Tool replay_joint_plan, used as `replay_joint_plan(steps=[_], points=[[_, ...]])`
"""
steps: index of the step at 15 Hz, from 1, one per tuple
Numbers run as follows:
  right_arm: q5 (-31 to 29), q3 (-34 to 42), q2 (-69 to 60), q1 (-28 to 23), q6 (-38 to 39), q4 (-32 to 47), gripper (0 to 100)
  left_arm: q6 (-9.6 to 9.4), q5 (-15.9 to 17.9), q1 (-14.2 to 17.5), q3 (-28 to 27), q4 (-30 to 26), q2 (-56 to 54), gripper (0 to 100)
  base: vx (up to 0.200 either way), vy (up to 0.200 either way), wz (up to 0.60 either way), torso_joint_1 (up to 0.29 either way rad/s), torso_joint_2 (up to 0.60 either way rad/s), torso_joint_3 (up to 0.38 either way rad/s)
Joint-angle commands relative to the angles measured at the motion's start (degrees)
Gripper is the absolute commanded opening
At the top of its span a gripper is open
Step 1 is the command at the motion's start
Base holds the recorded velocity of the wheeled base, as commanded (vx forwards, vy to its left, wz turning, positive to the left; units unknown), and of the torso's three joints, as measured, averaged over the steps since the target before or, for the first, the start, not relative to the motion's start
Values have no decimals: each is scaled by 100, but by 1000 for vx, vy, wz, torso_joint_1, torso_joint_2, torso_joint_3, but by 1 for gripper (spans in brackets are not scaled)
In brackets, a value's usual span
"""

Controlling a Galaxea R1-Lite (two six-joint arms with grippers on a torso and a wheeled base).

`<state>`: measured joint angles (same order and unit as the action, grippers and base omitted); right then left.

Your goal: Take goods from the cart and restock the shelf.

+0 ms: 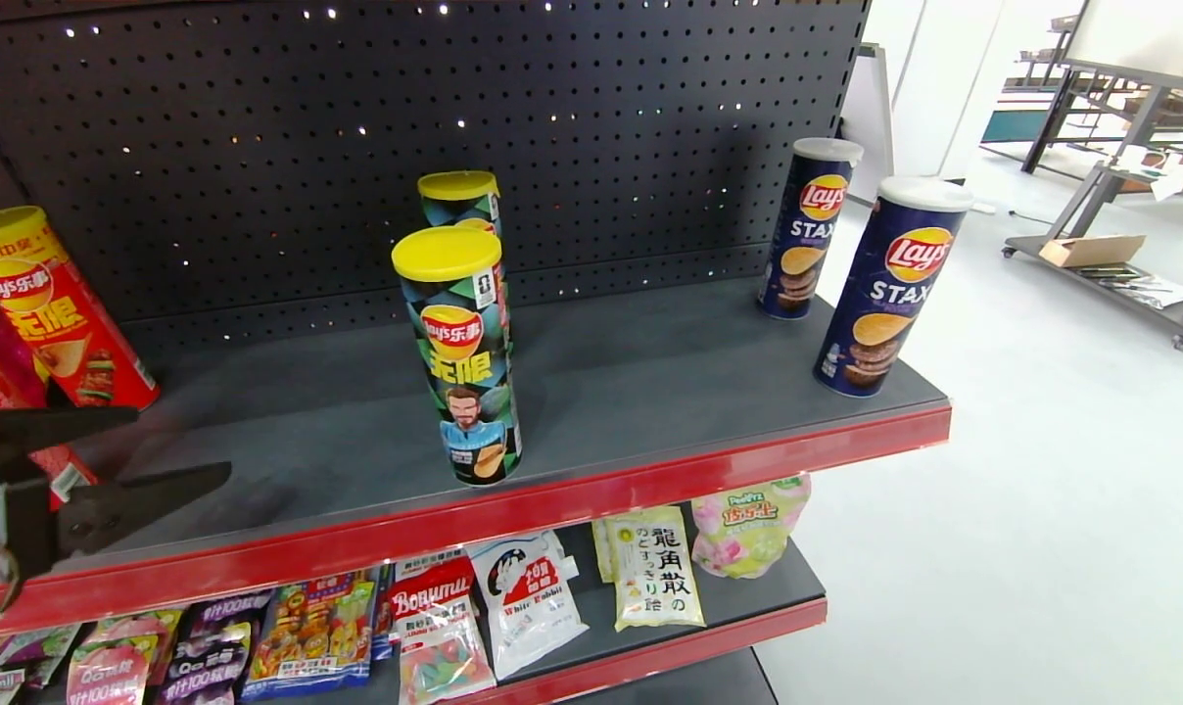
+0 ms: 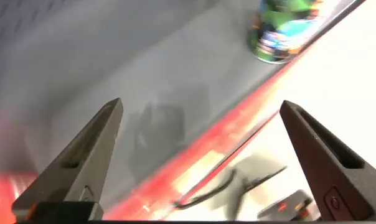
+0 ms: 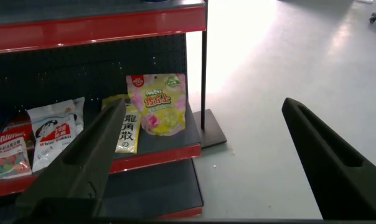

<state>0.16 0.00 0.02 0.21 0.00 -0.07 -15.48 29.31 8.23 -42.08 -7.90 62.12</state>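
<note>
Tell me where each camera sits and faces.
Head view: on the head, looking down at the top shelf; left gripper at lower left.
Left wrist view: on that wrist, facing along the shelf toward the green can; own open fingers.
Right wrist view: on that wrist, facing the lower shelf and pink bag; right gripper open.
Shared: green can in head and left wrist; pink bag in head and right wrist.
</note>
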Motion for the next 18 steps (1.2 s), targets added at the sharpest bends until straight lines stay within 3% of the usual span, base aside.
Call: replay_joint_plan(steps=[1, 4, 5, 6, 9, 10, 12, 15, 18], points=[[2, 0, 6, 6, 0, -1, 100, 1337, -760, 30, 1194, -10, -2459, 100, 0, 0, 0, 0, 0, 0], [2, 0, 6, 6, 0, -1, 100, 1856, -1814, -67, 1457, -19, -3321, 100, 0, 0, 0, 0, 0, 0], [2, 0, 6, -3, 0, -1, 100, 2049, -2034, -76, 1457, 43, -3356, 100, 0, 0, 0, 0, 0, 0], [2, 0, 6, 6, 0, -1, 100, 2084, -2017, -67, 1519, 210, -3426, 100, 0, 0, 0, 0, 0, 0], [2, 0, 6, 6, 9, -1, 100, 1988, -1973, -76, 2037, 553, -4112, 100, 0, 0, 0, 0, 0, 0], [2, 0, 6, -3, 0, -1, 100, 1742, -1674, -93, 2389, 500, -4815, 100, 0, 0, 0, 0, 0, 0], [2, 0, 6, -3, 0, -1, 100, 1698, -1665, -85, 2415, 412, -5131, 100, 0, 0, 0, 0, 0, 0], [2, 0, 6, 6, 0, -1, 100, 1689, -2227, -67, 2521, 412, -5193, 100, 0, 0, 0, 0, 0, 0], [2, 0, 6, -3, -18, -1, 100, 1689, -2438, -67, 2609, 307, -5509, 100, 0, 0, 0, 0, 0, 0]])
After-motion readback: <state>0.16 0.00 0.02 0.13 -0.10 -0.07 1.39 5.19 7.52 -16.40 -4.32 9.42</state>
